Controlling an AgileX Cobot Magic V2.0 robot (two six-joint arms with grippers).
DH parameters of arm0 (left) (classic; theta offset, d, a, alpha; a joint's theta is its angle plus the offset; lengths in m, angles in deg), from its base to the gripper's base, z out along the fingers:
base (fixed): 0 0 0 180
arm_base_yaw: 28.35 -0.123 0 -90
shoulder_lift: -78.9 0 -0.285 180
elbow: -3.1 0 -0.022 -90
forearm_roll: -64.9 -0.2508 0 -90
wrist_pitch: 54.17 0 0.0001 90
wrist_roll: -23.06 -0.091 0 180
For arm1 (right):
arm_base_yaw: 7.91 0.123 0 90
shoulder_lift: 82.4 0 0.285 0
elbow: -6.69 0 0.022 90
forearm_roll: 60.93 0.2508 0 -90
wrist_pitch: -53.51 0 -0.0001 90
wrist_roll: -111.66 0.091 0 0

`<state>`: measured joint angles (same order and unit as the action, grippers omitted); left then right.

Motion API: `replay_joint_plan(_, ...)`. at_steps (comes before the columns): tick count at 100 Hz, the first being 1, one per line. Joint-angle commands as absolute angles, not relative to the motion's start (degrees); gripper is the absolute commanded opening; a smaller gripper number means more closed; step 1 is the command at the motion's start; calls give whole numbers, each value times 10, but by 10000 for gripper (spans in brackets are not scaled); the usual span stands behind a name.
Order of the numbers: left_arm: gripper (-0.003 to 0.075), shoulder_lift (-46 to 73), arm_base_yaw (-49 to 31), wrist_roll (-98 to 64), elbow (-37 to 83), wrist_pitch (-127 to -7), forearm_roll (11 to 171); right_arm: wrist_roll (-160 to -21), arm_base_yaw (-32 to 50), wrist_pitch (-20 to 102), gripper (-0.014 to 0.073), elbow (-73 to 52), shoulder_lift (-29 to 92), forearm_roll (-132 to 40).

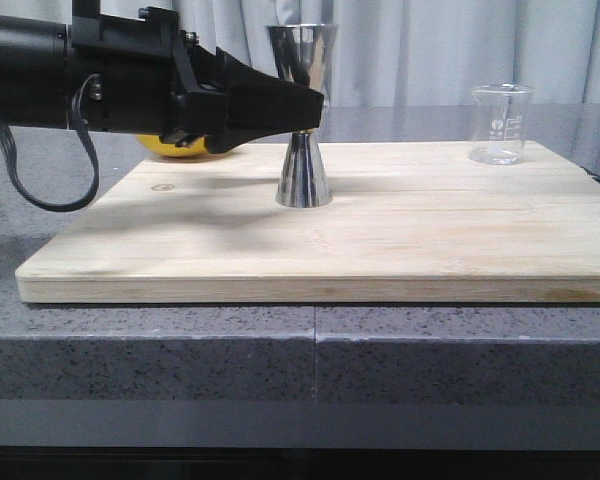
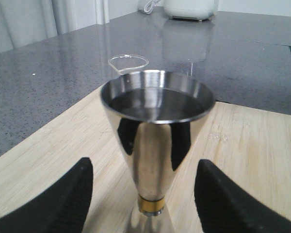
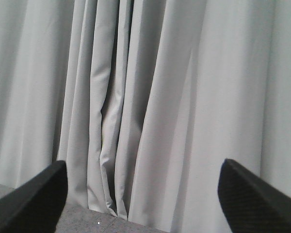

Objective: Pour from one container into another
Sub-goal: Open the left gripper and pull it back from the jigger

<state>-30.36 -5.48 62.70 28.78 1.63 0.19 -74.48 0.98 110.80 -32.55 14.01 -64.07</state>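
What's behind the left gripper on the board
A yellow round object shows just under and behind the left gripper; the arm covers most of it, so what it is stays unclear.

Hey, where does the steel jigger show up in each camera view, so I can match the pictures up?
Front view: the steel jigger stands upright near the middle of the wooden board, the left tool at its upper cup.
Left wrist view: the jigger fills the centre, between the tool's two open fingers.
Right wrist view: not in it; only curtain, a strip of table top and the gripper's own fingers show.
Shared landmark: the glass beaker, behind the jigger in the left wrist view.
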Motion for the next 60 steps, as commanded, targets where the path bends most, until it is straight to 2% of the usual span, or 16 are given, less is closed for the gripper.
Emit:
replay_joint_plan(1,428,-272,-55,638,275,52,15,-745,9,1146,568,-313,159,-641)
replay_joint_plan(60,428,-234,-85,713,275,51,-82,-745,9,1146,568,-313,159,-641)
